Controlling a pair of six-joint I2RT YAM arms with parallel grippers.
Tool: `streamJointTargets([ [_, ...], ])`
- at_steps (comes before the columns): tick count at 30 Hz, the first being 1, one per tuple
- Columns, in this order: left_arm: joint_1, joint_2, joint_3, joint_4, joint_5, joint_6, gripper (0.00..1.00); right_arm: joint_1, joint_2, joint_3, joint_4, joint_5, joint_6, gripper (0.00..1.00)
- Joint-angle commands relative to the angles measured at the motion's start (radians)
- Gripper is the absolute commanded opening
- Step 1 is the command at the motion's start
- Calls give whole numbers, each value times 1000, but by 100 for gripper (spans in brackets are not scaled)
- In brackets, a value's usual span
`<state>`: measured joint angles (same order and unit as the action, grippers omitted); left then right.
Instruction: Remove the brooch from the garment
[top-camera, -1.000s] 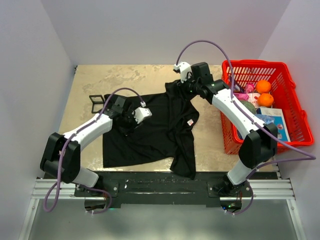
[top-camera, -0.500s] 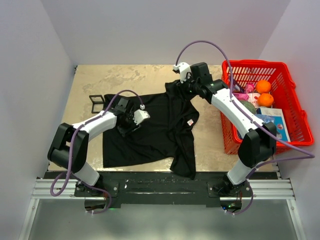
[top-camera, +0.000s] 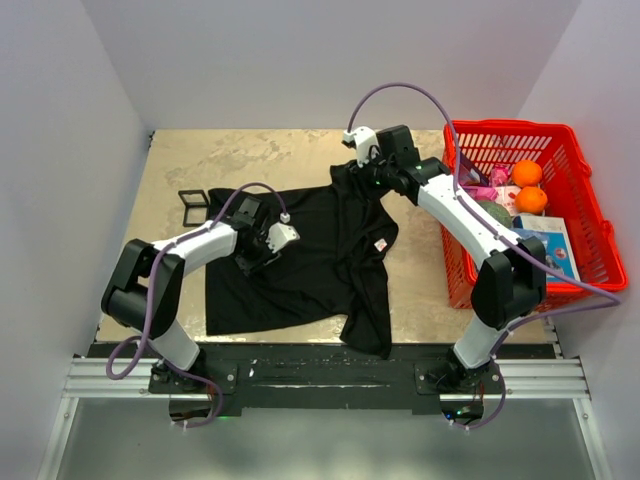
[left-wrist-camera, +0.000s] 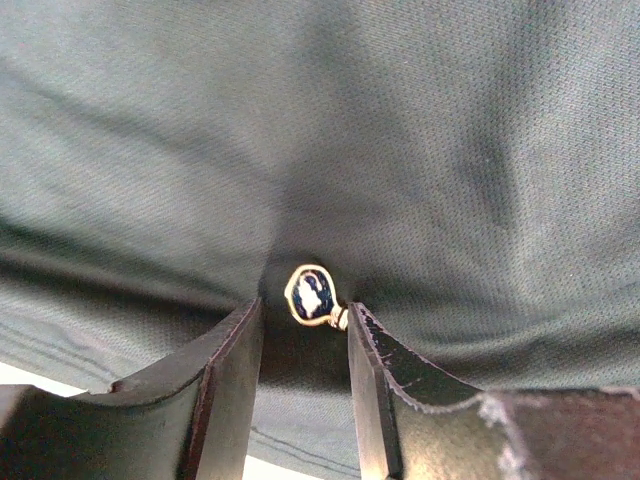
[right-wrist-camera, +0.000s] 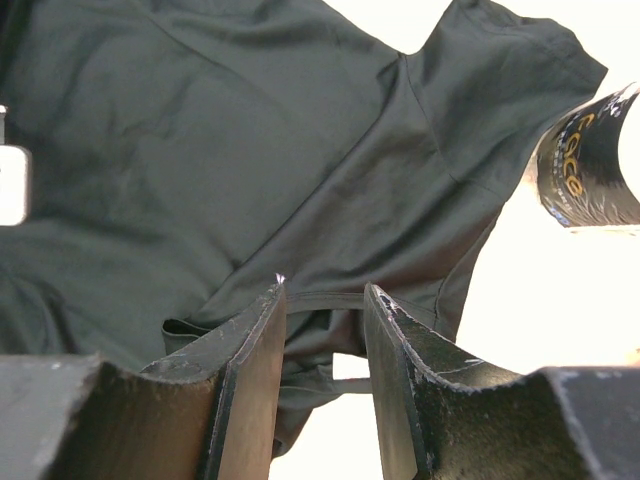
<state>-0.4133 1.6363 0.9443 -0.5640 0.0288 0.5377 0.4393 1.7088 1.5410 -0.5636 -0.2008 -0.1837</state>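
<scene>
The brooch (left-wrist-camera: 313, 296), a small gold-rimmed oval with a dark blue and white centre, is pinned to the black garment (top-camera: 320, 250). In the left wrist view my left gripper (left-wrist-camera: 305, 308) is open, its jaws low on the cloth either side of the brooch, which sits just past the tips. In the top view the left gripper (top-camera: 254, 248) is on the shirt's left part and hides the brooch. My right gripper (top-camera: 373, 178) is open at the shirt's far collar. In the right wrist view the right gripper (right-wrist-camera: 325, 292) hovers well above the collar band (right-wrist-camera: 325, 299).
A black square frame (top-camera: 192, 206) lies left of the shirt. A red basket (top-camera: 510, 126) at the right holds oranges (top-camera: 527, 172) and a booklet (top-camera: 545, 245). The shirt's white-and-red label (top-camera: 380, 244) faces up. A dark printed object (right-wrist-camera: 590, 160) shows at the right wrist view's edge.
The left gripper has shifted slightly left and nearer on the shirt, and its elbow has swung in. The right gripper has barely moved at the collar.
</scene>
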Motion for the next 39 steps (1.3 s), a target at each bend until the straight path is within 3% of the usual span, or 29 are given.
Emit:
streamJointTargets([
  [1, -1, 28, -6, 7, 13, -13, 41, -2, -11, 47, 22, -15, 0, 41],
  [6, -1, 36, 1, 18, 19, -33, 33, -2, -21, 27, 25, -14, 0, 41],
  [12, -1, -15, 24, -3, 59, -65, 16, -2, -35, 15, 28, -6, -2, 41],
  [18, 1, -65, 44, -20, 71, -82, 8, -1, -32, 13, 30, -8, 0, 41],
  [29, 65, -211, 38, -1, 172, -127, 7, -2, -25, 19, 31, -17, 3, 41],
  [34, 154, -300, 10, 59, 327, -185, 9, -2, -18, 24, 30, -22, 3, 41],
  [39, 160, -349, -101, 185, 442, -295, 11, -1, -9, 25, 18, -51, 12, 41],
])
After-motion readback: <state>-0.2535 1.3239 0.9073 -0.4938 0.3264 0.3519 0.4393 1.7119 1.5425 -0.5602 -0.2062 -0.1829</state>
